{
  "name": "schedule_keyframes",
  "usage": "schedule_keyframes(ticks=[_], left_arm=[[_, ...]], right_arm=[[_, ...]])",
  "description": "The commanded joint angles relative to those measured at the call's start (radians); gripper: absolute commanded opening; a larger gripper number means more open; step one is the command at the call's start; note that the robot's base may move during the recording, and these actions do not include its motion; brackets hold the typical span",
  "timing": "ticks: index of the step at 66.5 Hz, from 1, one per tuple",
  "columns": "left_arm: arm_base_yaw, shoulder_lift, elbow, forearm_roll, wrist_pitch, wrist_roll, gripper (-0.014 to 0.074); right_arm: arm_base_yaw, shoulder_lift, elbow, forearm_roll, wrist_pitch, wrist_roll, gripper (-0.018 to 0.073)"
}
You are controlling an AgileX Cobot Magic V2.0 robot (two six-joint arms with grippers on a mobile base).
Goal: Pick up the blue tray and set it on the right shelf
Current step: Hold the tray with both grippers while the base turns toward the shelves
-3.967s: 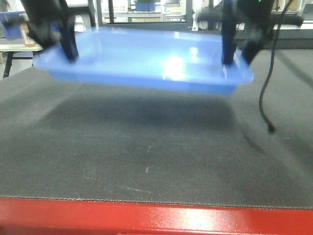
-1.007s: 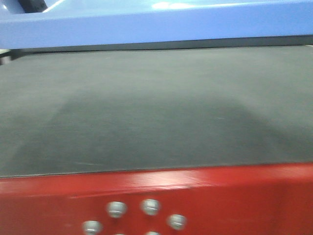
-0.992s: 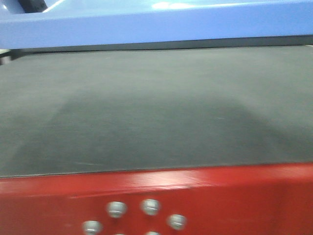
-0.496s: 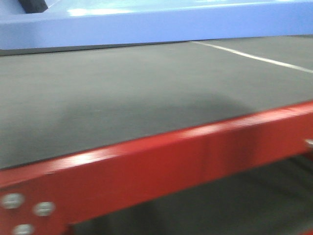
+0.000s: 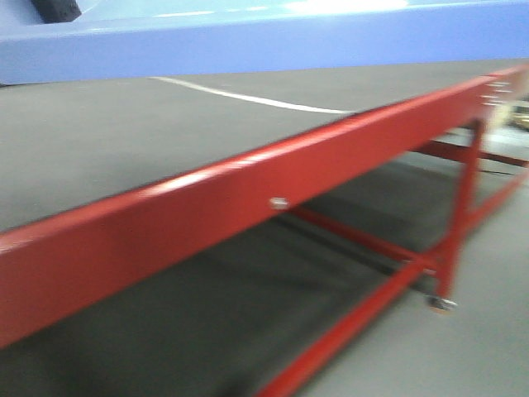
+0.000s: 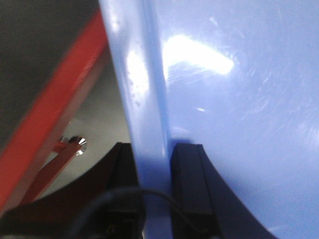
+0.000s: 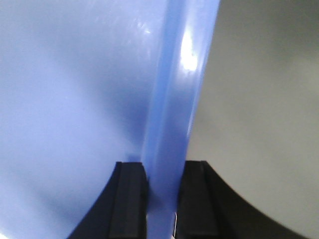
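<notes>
In the left wrist view we see the left gripper at 6 o'clock. Its two black fingers are closed tight on the side rim of the blue tray, one finger outside the rim and one inside. Toward 9 o'clock the red frame of the counter runs slantwise, with a shiny caster just below it.

In the front view, which is blurred, we find the tray stretched across 12 o'clock. It is lifted and not touching the counter's dark mat. The red frame crosses from 8 o'clock up to 2 o'clock, and the grey floor lies at 4 o'clock.

In the right wrist view the right gripper sits at 6 o'clock, clamped on the opposite rim in the same way. The tray's glossy inside fills 9 o'clock, and we see grey floor at 3 o'clock.
</notes>
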Motion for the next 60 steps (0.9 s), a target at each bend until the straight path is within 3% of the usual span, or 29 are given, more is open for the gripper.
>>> schedule_keyframes(ticks=[1, 60], left_arm=[[-0.018, -0.029, -0.018, 0.006, 0.105, 0.054, -0.0048], [-0.018, -0.029, -0.018, 0.006, 0.105, 0.054, -0.0048]], right_arm=[[-0.001, -0.031, -0.032, -0.020, -0.089, -0.020, 0.0056], [-0.001, -0.031, -0.032, -0.020, -0.089, -0.020, 0.0056]])
